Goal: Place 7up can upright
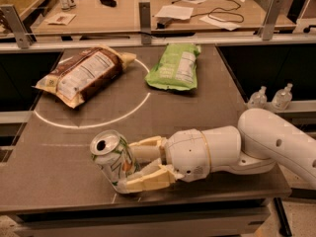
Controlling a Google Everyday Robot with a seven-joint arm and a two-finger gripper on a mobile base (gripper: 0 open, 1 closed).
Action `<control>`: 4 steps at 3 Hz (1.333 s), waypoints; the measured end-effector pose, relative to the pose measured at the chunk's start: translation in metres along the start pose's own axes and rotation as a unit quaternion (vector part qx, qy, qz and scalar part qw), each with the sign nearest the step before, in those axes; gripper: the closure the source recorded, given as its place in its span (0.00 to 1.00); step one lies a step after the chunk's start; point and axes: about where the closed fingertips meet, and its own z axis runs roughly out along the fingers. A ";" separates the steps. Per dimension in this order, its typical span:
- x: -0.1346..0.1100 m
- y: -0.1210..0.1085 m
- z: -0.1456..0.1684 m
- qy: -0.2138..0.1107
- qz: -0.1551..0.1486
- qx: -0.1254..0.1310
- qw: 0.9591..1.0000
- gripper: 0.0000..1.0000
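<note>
The 7up can (112, 158) is a silver-white can with green markings, near the front edge of the dark table (64, 167). It leans to the left with its opened top facing up and left, its base near the table. My gripper (132, 163) reaches in from the right and is shut on the can, one cream finger (145, 143) behind it and the other finger (143, 180) in front, low at the can's base.
A brown snack bag (84, 74) lies at the back left and a green snack bag (177, 66) at the back middle. A white arc is painted on the table. Two small bottles (270, 98) stand off the right edge. A cluttered wooden desk (128, 14) lies behind.
</note>
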 end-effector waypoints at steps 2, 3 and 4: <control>0.004 0.009 0.004 -0.023 -0.010 -0.017 1.000 0.57; 0.002 0.011 0.003 -0.036 -0.023 -0.023 0.999 0.35; 0.000 0.011 -0.002 -0.034 -0.037 -0.025 0.998 0.11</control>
